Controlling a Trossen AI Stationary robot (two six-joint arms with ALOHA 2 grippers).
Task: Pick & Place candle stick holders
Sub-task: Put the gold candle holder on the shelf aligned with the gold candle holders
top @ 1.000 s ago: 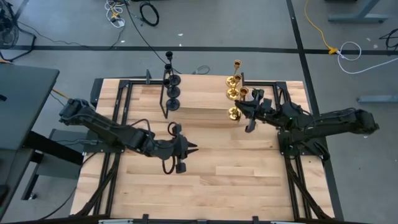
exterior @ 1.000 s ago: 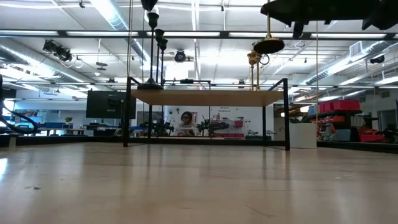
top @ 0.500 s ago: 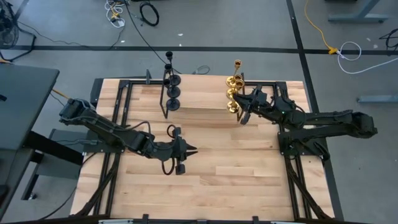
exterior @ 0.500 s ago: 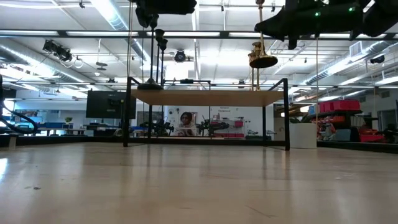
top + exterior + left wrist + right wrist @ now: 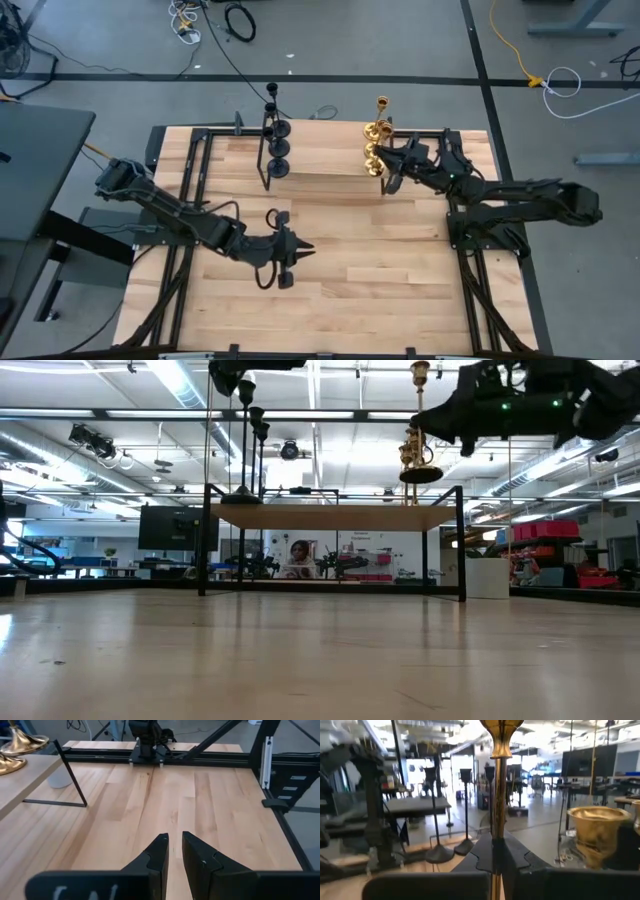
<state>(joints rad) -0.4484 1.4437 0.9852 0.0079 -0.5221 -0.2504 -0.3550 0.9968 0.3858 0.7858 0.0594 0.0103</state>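
Note:
A gold candle stick holder (image 5: 420, 420) hangs upright above the raised wooden shelf (image 5: 320, 165), with my right gripper (image 5: 496, 845) shut on its stem. Other gold holders (image 5: 376, 130) stand on their round bases at the shelf's right end. Black holders (image 5: 274, 130) stand at its left end. My left gripper (image 5: 173, 847) hovers over the bare table top in front of the shelf. It points toward the table's right, with a narrow gap between its fingers and nothing in it. My right gripper pinches the gold holder's thin stem (image 5: 496, 820) between its two fingers, about halfway up, below the cup. The fingers come roughly level from the table's right side and lie across the stem. The holder stands upright, its round base (image 5: 422, 474) clear above the shelf.
The shelf stands on thin black legs (image 5: 70, 775) at the table's far middle. A small white pot (image 5: 59, 777) sits just beyond the shelf's right end. Black frame rails (image 5: 200, 190) run along the table's left and right edges. Bare wood lies in front of the shelf (image 5: 380, 270).
My right gripper has carried the gold holder toward the table's far edge and a little left, over the shelf's right end, and has lowered it toward the shelf. The holder stays upright. My left gripper has drifted slightly toward the near edge and down.

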